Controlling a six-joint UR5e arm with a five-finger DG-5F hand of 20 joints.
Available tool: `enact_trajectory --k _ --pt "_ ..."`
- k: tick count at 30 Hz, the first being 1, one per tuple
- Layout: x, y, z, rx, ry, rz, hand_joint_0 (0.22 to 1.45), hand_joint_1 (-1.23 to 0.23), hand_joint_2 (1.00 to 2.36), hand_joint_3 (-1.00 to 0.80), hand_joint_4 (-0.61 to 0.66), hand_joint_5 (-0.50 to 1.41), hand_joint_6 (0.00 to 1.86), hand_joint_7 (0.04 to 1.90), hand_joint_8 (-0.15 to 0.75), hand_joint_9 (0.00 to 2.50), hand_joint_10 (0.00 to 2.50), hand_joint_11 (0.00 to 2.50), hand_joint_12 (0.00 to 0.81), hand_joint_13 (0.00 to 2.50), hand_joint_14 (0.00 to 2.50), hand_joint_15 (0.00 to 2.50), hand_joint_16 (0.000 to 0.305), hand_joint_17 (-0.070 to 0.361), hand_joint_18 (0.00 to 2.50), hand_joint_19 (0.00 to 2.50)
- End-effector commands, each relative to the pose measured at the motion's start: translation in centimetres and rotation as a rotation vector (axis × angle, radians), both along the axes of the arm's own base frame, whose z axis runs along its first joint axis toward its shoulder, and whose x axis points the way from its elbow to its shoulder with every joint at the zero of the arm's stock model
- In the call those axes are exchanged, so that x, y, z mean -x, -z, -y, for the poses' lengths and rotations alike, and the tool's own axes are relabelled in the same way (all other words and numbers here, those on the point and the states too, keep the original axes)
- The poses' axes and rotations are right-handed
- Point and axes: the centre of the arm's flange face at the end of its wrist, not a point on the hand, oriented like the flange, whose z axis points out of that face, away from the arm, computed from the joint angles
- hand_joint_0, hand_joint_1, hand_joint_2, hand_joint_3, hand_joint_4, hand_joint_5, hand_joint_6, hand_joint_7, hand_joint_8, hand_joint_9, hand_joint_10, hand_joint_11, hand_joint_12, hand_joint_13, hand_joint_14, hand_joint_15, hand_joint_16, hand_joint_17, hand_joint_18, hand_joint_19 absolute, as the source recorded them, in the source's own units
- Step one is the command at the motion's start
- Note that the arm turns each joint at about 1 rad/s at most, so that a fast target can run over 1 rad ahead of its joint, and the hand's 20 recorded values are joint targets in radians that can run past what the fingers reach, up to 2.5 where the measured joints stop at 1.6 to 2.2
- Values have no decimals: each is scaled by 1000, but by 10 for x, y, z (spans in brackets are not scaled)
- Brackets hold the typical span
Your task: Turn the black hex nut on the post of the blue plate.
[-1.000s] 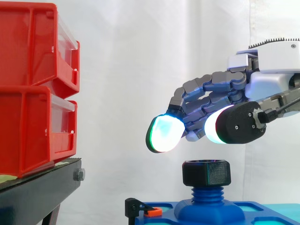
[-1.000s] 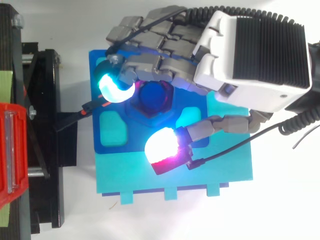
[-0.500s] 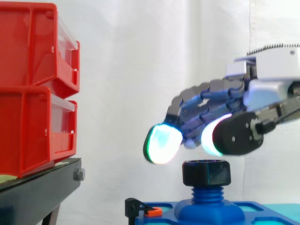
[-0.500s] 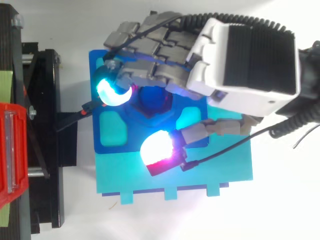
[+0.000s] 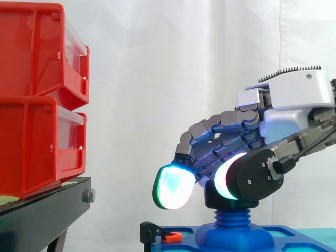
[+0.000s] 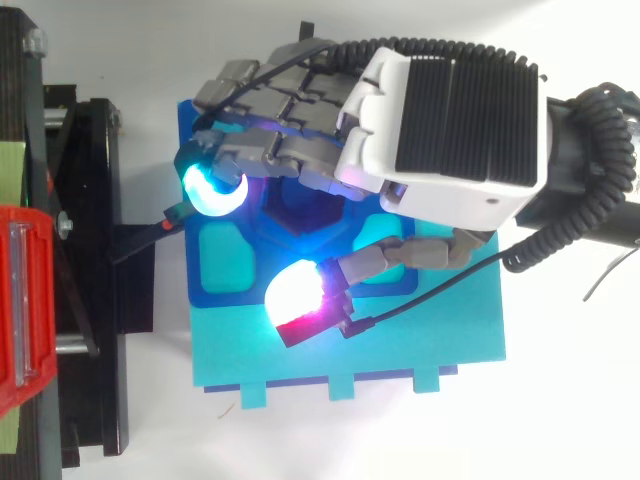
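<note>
Black hex nut [image 5: 209, 196]: sits on the threaded post [image 5: 231, 215] rising from the blue plate [image 6: 190, 260]. From the side I see only its left edge, because the thumb stands in front of the rest.
Nut against robot hand: the robot hand [image 6: 440, 130] is directly above the nut and reaches down around it. In the side view the pads hang level with the nut.
Grasp: I read it as spread and holding nothing. From above, the glowing thumb pad [image 6: 295, 292] is apart from the nut on the near side of the plate. The cyan fingertip [image 5: 170, 186] hangs just left of the nut, and from the side a gap shows between them.
Hand pose: back of the hand up, fingers arched downward and to the left, thumb opposed below them.
Arm: comes in from the right in both views.
Plate: lies on a teal base [image 6: 430, 340]. An orange clip [image 5: 171, 237] sits at its left edge.
Surroundings: two stacked red bins [image 5: 37, 100] on a black stand [image 5: 42, 215], well to the left. A white curtain [image 5: 157, 63] hangs behind.
</note>
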Motion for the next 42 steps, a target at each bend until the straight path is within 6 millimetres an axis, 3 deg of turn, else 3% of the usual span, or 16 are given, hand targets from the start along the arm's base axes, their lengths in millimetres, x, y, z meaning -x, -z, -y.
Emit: enact_trajectory --k 1,42 --pt "0 -1 0 6 0 0 437 -570 1000 -500 187 -230 503 815 263 262 4 97 365 302 6 135 60 135 257 500" --pt "7 -13 0 28 -5 -24 435 -540 1000 -500 219 -217 504 880 270 276 4 111 367 315 6 138 60 136 268 506"
